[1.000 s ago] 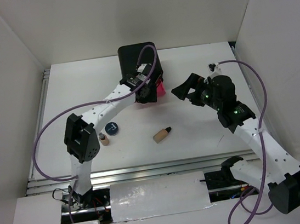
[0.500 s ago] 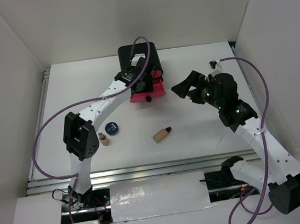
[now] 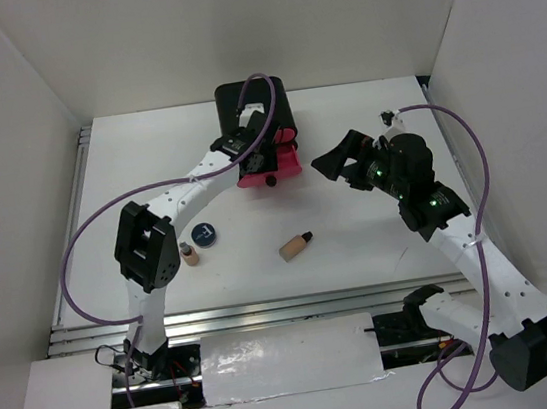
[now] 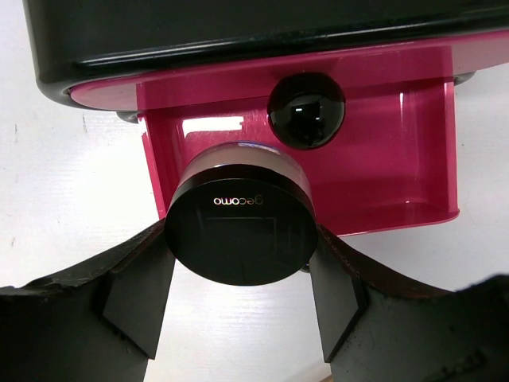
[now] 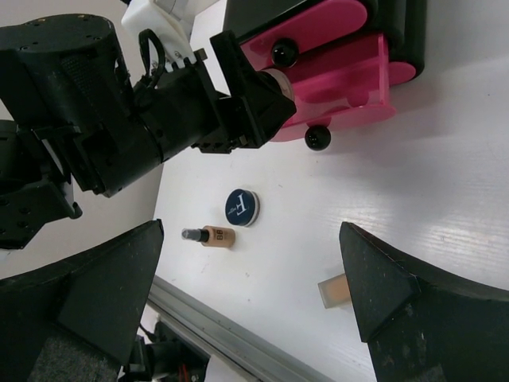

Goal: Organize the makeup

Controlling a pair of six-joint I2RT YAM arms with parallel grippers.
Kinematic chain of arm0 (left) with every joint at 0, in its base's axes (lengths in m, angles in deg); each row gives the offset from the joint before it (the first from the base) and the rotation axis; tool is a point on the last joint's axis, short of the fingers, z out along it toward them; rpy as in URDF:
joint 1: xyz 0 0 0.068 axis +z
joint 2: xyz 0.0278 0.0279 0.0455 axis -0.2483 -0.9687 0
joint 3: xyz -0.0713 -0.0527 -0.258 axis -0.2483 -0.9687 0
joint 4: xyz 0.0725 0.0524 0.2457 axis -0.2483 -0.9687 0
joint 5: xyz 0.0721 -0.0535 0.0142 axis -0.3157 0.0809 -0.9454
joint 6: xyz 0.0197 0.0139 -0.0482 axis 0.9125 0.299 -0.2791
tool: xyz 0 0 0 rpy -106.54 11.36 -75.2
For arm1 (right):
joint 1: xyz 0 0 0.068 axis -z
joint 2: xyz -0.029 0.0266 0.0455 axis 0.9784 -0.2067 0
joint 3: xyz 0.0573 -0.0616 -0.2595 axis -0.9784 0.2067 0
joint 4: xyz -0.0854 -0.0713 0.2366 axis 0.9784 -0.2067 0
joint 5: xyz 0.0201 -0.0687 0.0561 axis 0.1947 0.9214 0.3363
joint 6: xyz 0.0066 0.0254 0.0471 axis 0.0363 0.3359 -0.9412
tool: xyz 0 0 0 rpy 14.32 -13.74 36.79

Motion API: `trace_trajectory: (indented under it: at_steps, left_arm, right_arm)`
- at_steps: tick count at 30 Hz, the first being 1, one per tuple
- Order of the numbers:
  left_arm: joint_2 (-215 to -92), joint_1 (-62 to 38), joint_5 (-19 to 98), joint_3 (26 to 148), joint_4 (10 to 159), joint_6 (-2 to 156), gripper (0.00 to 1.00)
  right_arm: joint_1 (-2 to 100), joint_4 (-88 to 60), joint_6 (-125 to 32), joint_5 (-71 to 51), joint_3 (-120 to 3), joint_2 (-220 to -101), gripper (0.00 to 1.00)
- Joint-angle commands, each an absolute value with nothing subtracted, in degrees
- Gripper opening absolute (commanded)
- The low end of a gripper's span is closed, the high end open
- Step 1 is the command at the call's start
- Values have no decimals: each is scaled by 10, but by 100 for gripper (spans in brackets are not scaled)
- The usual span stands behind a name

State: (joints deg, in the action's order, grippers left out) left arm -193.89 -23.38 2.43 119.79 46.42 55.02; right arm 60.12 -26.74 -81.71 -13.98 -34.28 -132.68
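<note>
Two fingers of my left gripper [image 4: 238,293] are clenched on the rim of the black compact [image 4: 238,235], one on each side. I hold it just over the pulled-out pink drawer [image 4: 382,167] of the black box [image 4: 238,32], in front of the closed upper drawer's round knob [image 4: 306,110]. This looks like the stowing step for this compact. Next I need to ease it down inside the drawer walls, then let go and back away without dragging the drawer. My right gripper [image 5: 250,231] hangs spread wide and empty off to the side. On the table [image 3: 379,241] wait the blue-lidded compact [image 3: 205,235], a beige bottle [image 3: 189,253] just beside it, and a second bottle [image 3: 297,246] lying further right.
</note>
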Motion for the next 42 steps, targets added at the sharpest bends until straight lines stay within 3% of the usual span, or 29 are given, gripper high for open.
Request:
trace_trajectory:
  at_steps: [1,5,11,17,19,20,23,30,36,42]
  left_arm:
    - [-1941,-226,22,1212,487,549,34]
    - [-1942,-225,27,1209,490,548,34]
    - [-1960,-225,29,1216,480,543,46]
    - [-1965,-224,39,1204,489,531,52]
    - [-1961,-223,41,1204,495,534,62]
    - [-1961,-224,39,1206,493,533,76]
    - [-1961,-223,32,1219,473,527,99]
    - [-1929,-223,32,1250,461,523,99]
    - [-1918,-210,-27,1339,340,473,99]
    - [-1855,-145,-13,1264,245,402,99]
  right_arm:
    - [602,-265,-808,-150,-357,-1310,100]
    - [601,-266,-807,-148,-355,-1307,100]
    - [602,-263,-808,-150,-349,-1302,100]
    - [601,-260,-807,-152,-346,-1301,100]
    - [601,-260,-808,-154,-346,-1301,100]
    - [601,-258,-807,-154,-345,-1301,100]
    - [601,-257,-808,-155,-344,-1299,100]
    - [601,-252,-809,-155,-341,-1301,100]
    - [602,-249,-809,-154,-344,-1301,100]
    - [602,-253,-799,-159,-343,-1292,100]
